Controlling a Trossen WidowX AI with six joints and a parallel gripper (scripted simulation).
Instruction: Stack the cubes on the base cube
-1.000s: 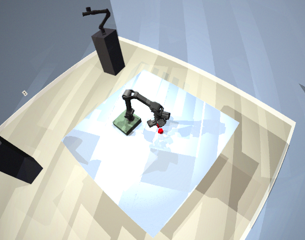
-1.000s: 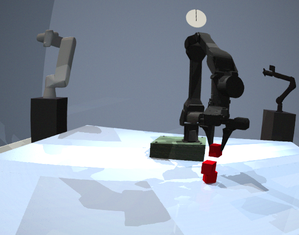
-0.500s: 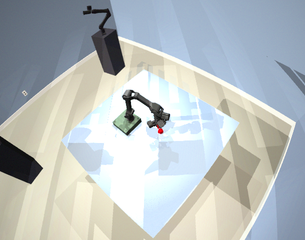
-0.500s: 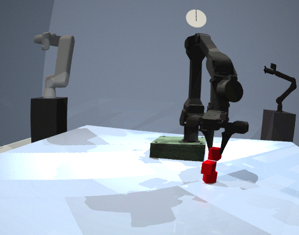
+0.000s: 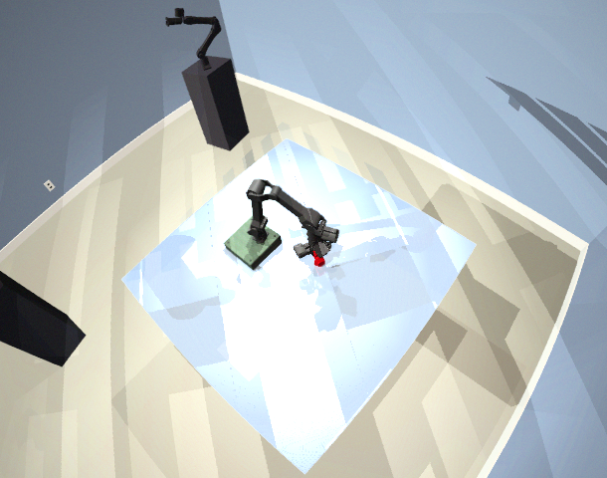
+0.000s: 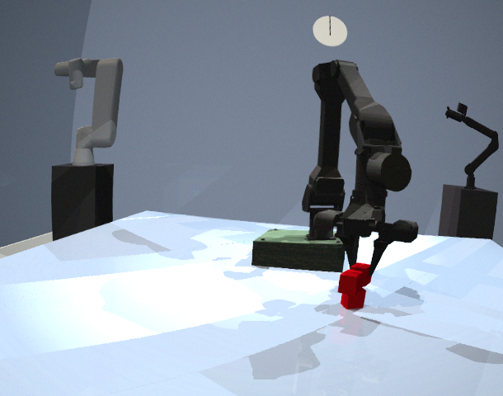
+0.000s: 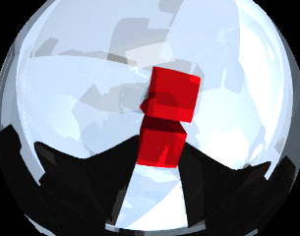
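Note:
The red base cube (image 6: 353, 299) stands on the table. One red loose cube (image 6: 349, 283) (image 7: 174, 93) (image 5: 319, 262) sits on top, offset over one corner of the base. My gripper (image 6: 362, 270) (image 7: 158, 142) points down and is shut on the other red loose cube (image 6: 366, 275) (image 7: 161, 148). That held cube is just behind the placed cube in the exterior view, near its level. A dark side face of the held cube shows between the two tops in the wrist view. Whether the held cube touches the base or the placed cube cannot be told; its underside is hidden.
The arm's green mounting block (image 5: 247, 247) (image 6: 296, 256) stands on the table behind the cubes. Dark pedestals (image 5: 219, 103) (image 6: 82, 200) with other arms stand off the table. Shadows and bright glare cross the table top (image 5: 375, 288).

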